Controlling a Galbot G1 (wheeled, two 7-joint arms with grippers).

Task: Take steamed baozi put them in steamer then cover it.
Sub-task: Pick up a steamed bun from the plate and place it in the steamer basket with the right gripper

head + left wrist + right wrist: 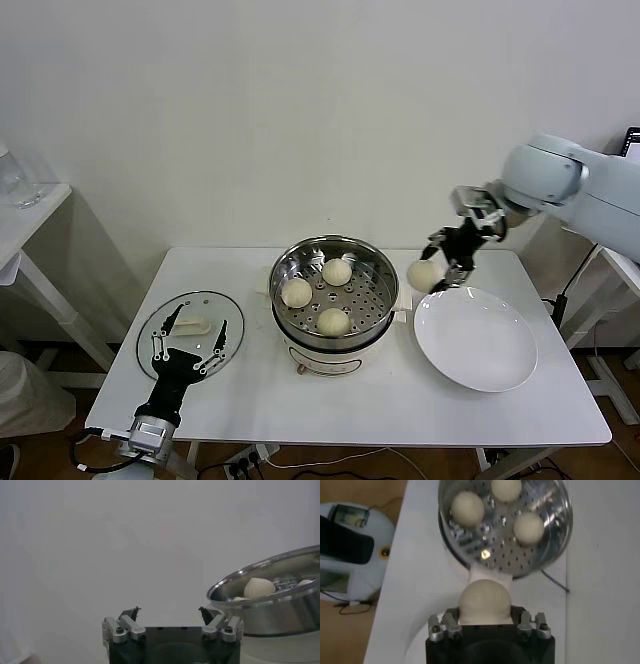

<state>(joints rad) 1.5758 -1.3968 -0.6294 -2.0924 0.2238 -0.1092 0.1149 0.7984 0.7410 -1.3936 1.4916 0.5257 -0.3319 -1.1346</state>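
Note:
The steel steamer [334, 272] stands mid-table on its white base, with three cream-white baozi [333, 320] on its perforated tray; they also show in the right wrist view [467, 508]. My right gripper [436, 268] is shut on the fourth baozi [424, 275] and holds it in the air between the steamer's right rim and the white plate [475, 340]; the bun sits between the jaws in the right wrist view [484, 602]. The glass cover [190, 332] with its cream handle lies flat at the table's left. My left gripper [185, 357] hovers open over the cover's near edge.
The white plate lies bare right of the steamer. A small white side table [25, 225] stands at far left, beyond the work table. The steamer's wall [270, 605] shows close by in the left wrist view.

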